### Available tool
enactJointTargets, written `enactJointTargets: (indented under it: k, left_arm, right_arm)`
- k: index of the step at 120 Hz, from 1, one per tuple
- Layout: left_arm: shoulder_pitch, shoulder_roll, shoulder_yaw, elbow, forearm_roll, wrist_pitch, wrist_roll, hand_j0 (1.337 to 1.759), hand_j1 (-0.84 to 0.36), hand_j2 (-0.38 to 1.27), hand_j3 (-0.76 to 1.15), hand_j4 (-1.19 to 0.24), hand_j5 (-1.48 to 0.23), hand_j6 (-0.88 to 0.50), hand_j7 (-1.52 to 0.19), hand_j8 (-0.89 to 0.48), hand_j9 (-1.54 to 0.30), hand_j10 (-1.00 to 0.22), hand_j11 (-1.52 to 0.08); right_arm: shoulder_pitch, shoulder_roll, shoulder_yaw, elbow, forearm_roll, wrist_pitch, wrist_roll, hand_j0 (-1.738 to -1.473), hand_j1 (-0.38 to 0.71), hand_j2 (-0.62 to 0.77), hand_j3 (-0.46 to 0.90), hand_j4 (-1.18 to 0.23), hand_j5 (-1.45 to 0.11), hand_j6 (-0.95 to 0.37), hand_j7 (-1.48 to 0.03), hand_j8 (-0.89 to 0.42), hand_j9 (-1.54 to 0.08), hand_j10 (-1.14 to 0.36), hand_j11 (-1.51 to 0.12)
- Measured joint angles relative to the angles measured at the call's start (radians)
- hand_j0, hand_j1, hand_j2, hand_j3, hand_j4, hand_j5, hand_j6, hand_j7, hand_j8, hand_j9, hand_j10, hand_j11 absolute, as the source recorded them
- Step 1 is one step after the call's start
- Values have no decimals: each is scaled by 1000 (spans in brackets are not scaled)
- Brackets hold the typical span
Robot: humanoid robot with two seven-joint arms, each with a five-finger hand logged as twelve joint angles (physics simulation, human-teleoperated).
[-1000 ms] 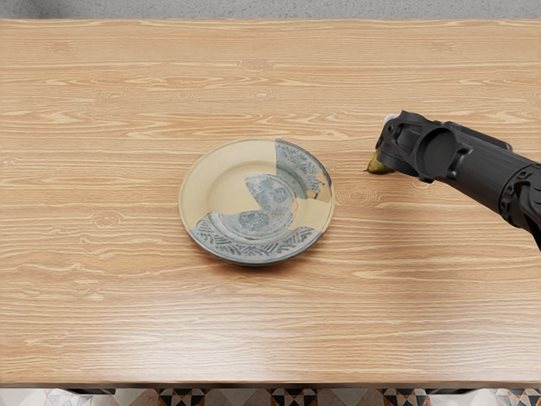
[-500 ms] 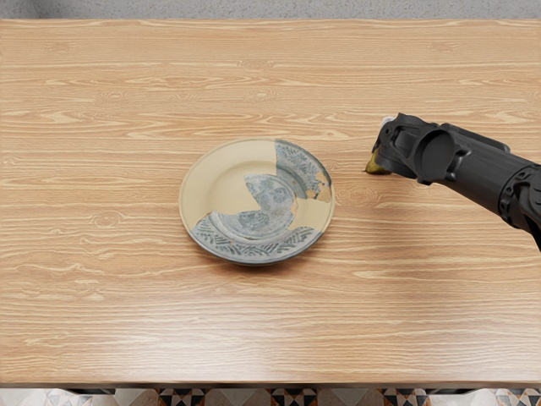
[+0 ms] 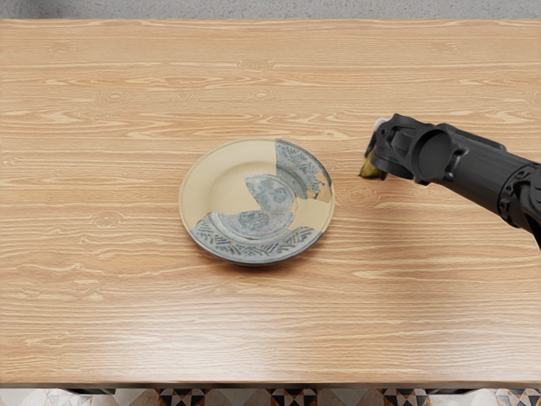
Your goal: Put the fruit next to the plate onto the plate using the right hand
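Fruit [image 3: 368, 172]: small yellow-green sliver, pointed at its left end; only this tip shows.
Fruit, place: on the desk [image 3: 127, 101], right of the plate [image 3: 221, 173], near its rim but apart from it; not on the plate.
Fruit, kind: too little in view to name.
Plate: round and shallow, tan glaze with blue-grey patterned patches and a dark rim; lies flat near mid-desk.
Right hand [image 3: 390, 150]: black, seen from behind the wrist, set over the fruit and covering most of it.
Hand state: cannot tell whether open, closed or gripping; the wrist housing blocks the view.
Right arm [image 3: 482, 173]: black, comes in from the right edge and slants up-left to the hand; cut off by the frame.
Desk: light wood, grain running side to side; front edge shows along the bottom.
Floor [image 3: 296, 396]: thin strip of patterned tile below the desk edge.
Hidden: bulk of the fruit; whether hand and fruit touch.
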Motion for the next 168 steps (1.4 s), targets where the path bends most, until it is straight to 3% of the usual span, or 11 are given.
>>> enactJointTargets:
  k: [29, 106, 168]
  left_arm:
    - [0, 0, 0, 0, 0, 0, 0, 1658, 334, 3, 0, -13, -17, -13, -17, -13, -17, -13, -17]
    - [3, 0, 0, 0, 1, 0, 0, 1658, 334, 3, 0, -13, -17, -13, -17, -13, -17, -13, -17]
    - [9, 0, 0, 0, 1, 0, 0, 1658, 334, 3, 0, -13, -17, -13, -17, -13, -17, -13, -17]
  right_arm:
    - [7, 0, 28, 11, 6, -2, 1, -1653, 258, 364, 0, -689, -892, -496, -902, -525, -902, -697, -901]
    - [110, 0, 123, 21, 13, 50, 1, -1654, 222, 322, 0, -749, -999, -484, -985, -496, -1002, -748, -1002]
    - [194, 0, 271, 167, 19, 49, 1, -1655, 233, 332, 0, -748, -1014, -474, -990, -477, -1020, -745, -1021]
